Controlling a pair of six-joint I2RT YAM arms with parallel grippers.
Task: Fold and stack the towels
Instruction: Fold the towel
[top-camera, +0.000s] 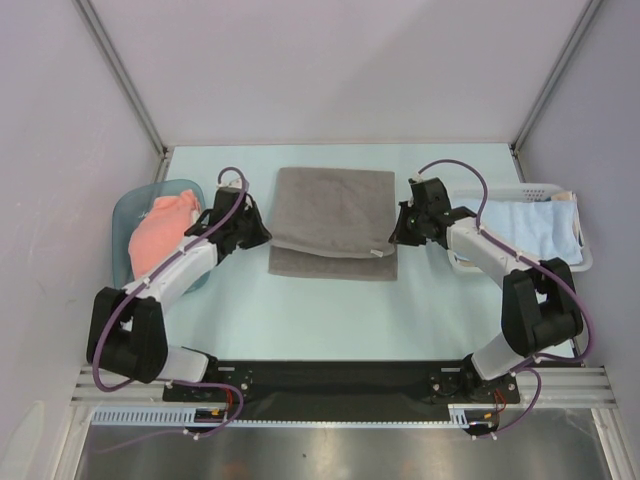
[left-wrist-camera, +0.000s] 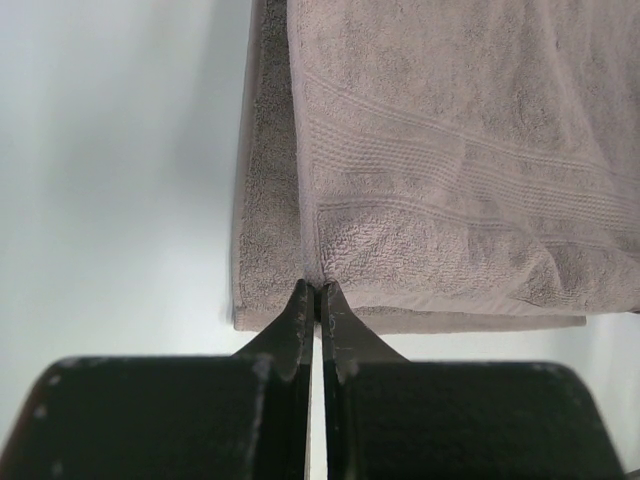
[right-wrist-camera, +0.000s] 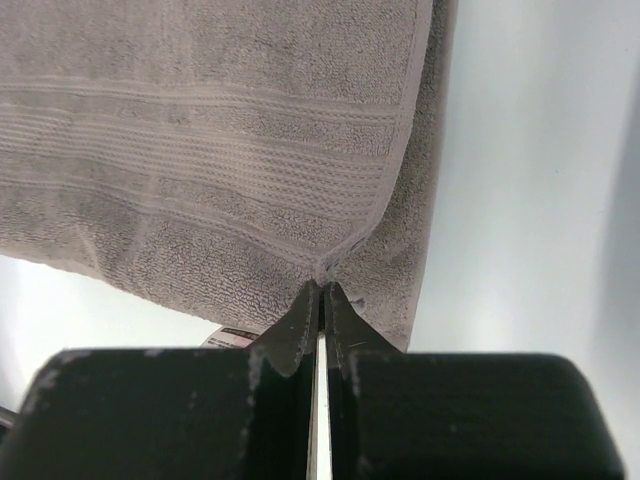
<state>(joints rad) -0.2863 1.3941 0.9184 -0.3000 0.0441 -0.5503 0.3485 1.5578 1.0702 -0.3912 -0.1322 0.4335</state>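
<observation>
**Containers.** At the left edge of the table (top-camera: 330, 310), 1 translucent blue tub (top-camera: 122, 222) is located. It is occupied by 1 salmon-pink towel (top-camera: 160, 232), bunched and unfolded, with part of it raised above the rim. At the right edge, 1 white lattice basket (top-camera: 586, 258) is located. A light blue towel (top-camera: 525, 232) is laid in it and covers most of the interior.

**Task item.** Between the 2 containers, the grey towel (top-camera: 335, 215) is located at the table centre, folded into 2 layers, with the near edge of the upper layer held up by both grippers. The lower layer is exposed as a strip along the near edge. A small white label (top-camera: 372, 252) is seen near the right near corner.

**Grippers.** The left gripper (top-camera: 264, 239) is positioned at the left near corner of the upper layer. In the left wrist view its fingers are pressed together – no gap is seen – and the towel corner is pinched at the tips (left-wrist-camera: 317, 290). The right gripper (top-camera: 394, 240) is positioned at the right near corner of the same layer. Its fingers are likewise fully closed, and the corner fabric is gathered into a small peak at the tips (right-wrist-camera: 322, 285).
</observation>
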